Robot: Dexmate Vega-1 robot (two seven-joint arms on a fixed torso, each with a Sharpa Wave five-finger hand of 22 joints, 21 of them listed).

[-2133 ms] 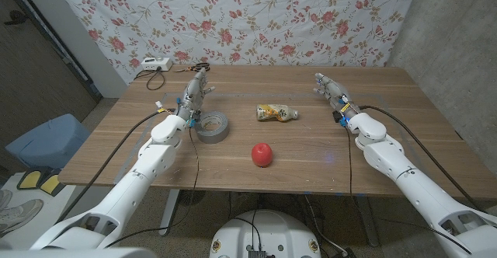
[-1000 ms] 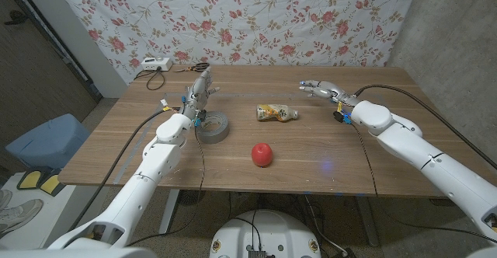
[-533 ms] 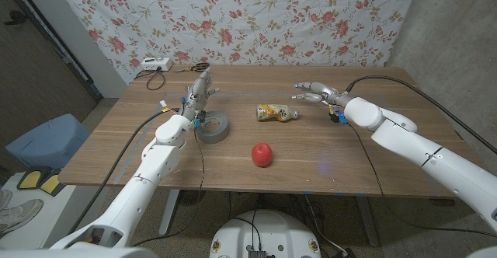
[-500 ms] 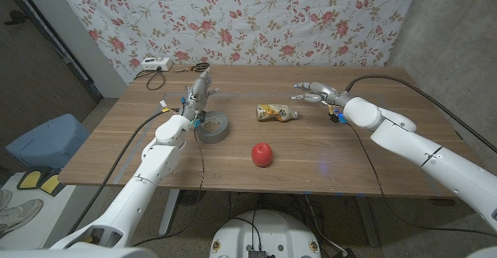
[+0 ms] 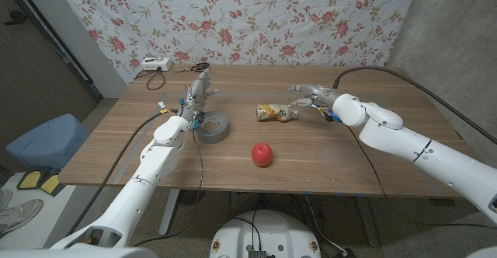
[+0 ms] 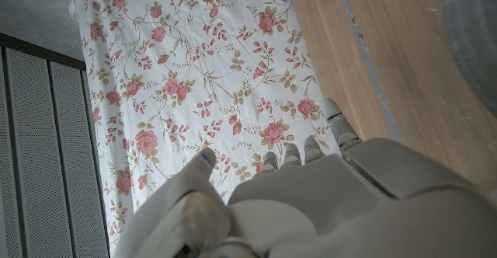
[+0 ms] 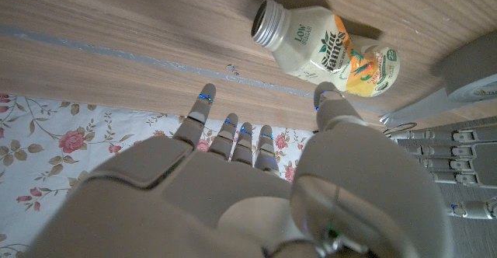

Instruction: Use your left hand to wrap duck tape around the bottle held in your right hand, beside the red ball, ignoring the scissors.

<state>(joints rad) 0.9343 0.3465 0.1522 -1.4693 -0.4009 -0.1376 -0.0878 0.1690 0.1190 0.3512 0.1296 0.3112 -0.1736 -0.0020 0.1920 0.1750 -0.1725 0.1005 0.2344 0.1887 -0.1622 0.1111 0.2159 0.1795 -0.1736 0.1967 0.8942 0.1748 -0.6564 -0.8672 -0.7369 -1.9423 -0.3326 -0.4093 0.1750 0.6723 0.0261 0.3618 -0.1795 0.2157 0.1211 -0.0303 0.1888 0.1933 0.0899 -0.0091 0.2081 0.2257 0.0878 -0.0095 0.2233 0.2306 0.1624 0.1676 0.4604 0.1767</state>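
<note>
While bottle [image 5: 277, 113] lies mid-table, right hand [image 5: 309, 96] hovers spread just beside; left hand [image 5: 197, 94] spread near tape roll [image 5: 212, 125].

Bottle [image 5: 277, 113] lying on side mid-table, uncapped, yellow-orange label; grey duck tape roll [image 5: 211, 126] flat, well apart leftward.

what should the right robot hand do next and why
Probably ease the right robot hand down and close it around the bottle: the bottle lies on its side on the table, unheld, and the fingers are spread just beside its open neck.
</note>
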